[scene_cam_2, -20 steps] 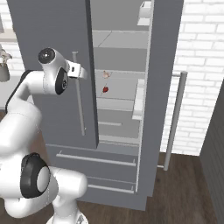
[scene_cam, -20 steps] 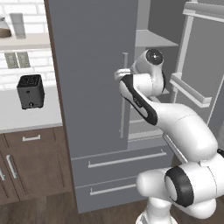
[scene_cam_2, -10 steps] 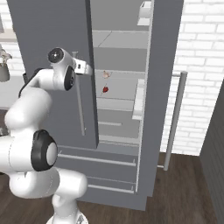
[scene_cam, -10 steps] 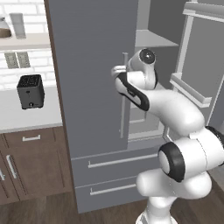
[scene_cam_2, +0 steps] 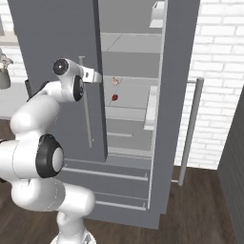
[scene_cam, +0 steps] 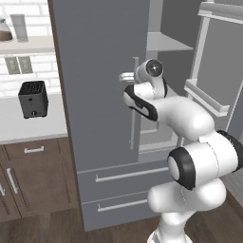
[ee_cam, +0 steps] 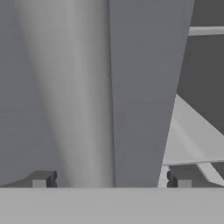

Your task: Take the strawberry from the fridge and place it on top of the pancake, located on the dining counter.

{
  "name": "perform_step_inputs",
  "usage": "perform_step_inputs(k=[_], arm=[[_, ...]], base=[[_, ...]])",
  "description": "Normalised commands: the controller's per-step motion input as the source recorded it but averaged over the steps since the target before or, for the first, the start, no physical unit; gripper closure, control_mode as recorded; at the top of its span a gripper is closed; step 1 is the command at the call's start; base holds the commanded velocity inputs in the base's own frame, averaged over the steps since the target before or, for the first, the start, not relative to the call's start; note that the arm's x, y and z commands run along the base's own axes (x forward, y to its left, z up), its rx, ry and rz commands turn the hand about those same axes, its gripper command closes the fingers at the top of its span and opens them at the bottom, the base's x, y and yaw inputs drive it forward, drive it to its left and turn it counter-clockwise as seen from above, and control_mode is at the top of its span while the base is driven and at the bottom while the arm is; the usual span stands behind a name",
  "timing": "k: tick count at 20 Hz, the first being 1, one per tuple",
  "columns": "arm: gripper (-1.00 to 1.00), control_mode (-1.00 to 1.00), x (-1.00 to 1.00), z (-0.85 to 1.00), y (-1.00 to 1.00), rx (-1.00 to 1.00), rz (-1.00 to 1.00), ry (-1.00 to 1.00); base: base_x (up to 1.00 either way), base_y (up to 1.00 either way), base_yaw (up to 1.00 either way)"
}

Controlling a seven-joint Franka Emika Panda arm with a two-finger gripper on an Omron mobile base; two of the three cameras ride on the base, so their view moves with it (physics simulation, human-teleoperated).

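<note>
My claw (ee_cam: 111,181) is wide open and holds nothing. My two finger tips (ee_cam: 40,180) stand far apart, one on each side of the long bar handle (ee_cam: 83,96) of the fridge (scene_cam: 99,95). I think I am here because this left door (scene_cam_2: 57,43) is still shut and its edge stands between me and the shelves. The handle is the easy thing to grab, so my fingers sit around it, ready to close and pull.

The strawberry (scene_cam_2: 115,97) is inside the fridge. It is a tiny red dot on a pale shelf (scene_cam_2: 128,102), near the left edge of that shelf, just behind the door edge. A small pinkish-white thing (scene_cam_2: 115,81) sits on the same shelf, almost right behind it. That one is not the berry I want.

The right door (scene_cam_2: 176,95) is swung wide open already, so the shelves show from the right side.

I have not touched the strawberry yet. I guess the job is only at its start: the berry must come out first, then go to the pancake.
</note>
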Motion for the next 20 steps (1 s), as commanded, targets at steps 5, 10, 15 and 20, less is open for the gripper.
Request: perform_step_inputs(k=[5, 10, 15, 20], arm=[[1.0, -1.0, 0.09, 0.0, 0.1, 0.0, 0.0, 0.0], [1.0, -1.0, -0.19, 0.0, 0.04, -0.01, -0.06, 0.01], [1.0, -1.0, -0.6, -0.02, 0.04, -0.09, -0.26, 0.23], [1.0, -1.0, -0.92, -0.03, 0.2, -0.06, -0.23, 0.12]], base=[[0.0, 0.0, 0.0], [0.0, 0.0, 0.0], [0.0, 0.0, 0.0], [0.0, 0.0, 0.0]])
